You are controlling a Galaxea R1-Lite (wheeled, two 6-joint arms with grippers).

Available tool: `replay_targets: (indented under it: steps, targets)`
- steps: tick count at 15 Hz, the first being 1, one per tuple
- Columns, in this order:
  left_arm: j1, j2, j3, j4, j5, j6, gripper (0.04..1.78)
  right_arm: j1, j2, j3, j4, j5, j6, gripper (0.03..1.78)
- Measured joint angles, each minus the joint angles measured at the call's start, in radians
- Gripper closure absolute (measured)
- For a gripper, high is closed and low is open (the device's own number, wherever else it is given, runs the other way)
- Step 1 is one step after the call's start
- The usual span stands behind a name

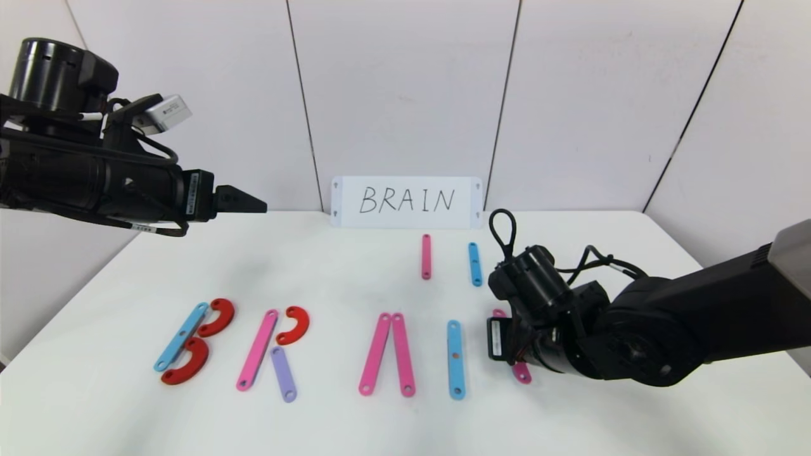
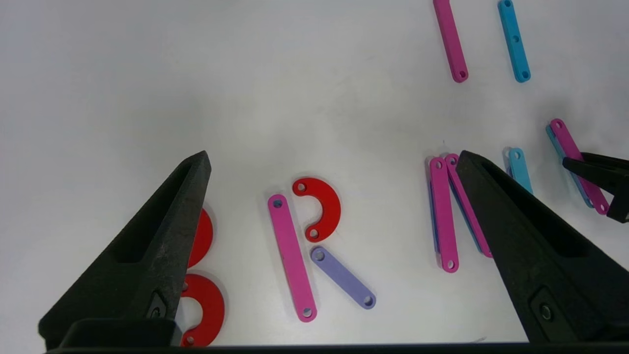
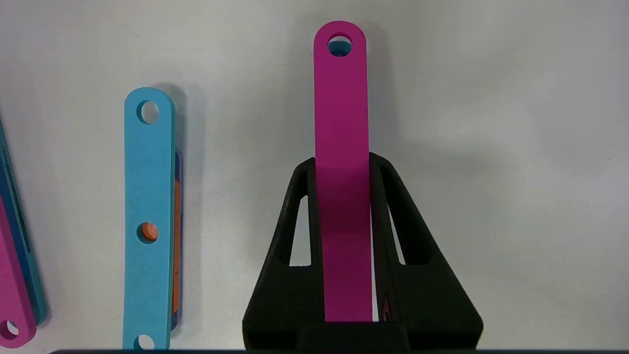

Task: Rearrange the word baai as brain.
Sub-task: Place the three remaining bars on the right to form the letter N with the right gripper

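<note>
The plastic word lies along the table's front. At the left are a blue strip [image 1: 181, 336] and two red half-rings [image 1: 217, 316] [image 1: 187, 361]. Beside them come a pink strip [image 1: 257, 349], a red half-ring [image 1: 294, 324] and a purple strip [image 1: 283, 373]. Two pink strips [image 1: 375, 363] meet at their far ends, followed by a blue strip [image 1: 455, 359]. My right gripper [image 3: 342, 164] is shut on a pink strip [image 3: 341, 98] low over the table, just right of that blue strip. My left gripper [image 2: 333, 156] hangs open and empty, high above the left letters.
A white card [image 1: 406, 201] with BRAIN handwritten on it leans on the back wall. A spare pink strip [image 1: 426, 256] and a spare blue strip [image 1: 474, 264] lie in front of it. Bare white table [image 1: 329, 272] spreads between the card and the letters.
</note>
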Motion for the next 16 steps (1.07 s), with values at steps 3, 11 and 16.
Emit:
replay_targets:
  steps: [3, 11, 16]
  targets:
    - [0.0, -0.001, 0.0, 0.0, 0.0, 0.0, 0.08, 0.0, 0.004, 0.002, 0.0, 0.0, 0.008, 1.44]
    - [-0.001, 0.0, 0.001, 0.0, 0.0, 0.0, 0.08, -0.001, -0.02, 0.004, 0.004, 0.008, 0.012, 0.37]
    - [-0.002, 0.0, 0.001, 0.0, 0.0, 0.0, 0.08, -0.017, -0.052, -0.089, 0.019, 0.014, -0.051, 0.07]
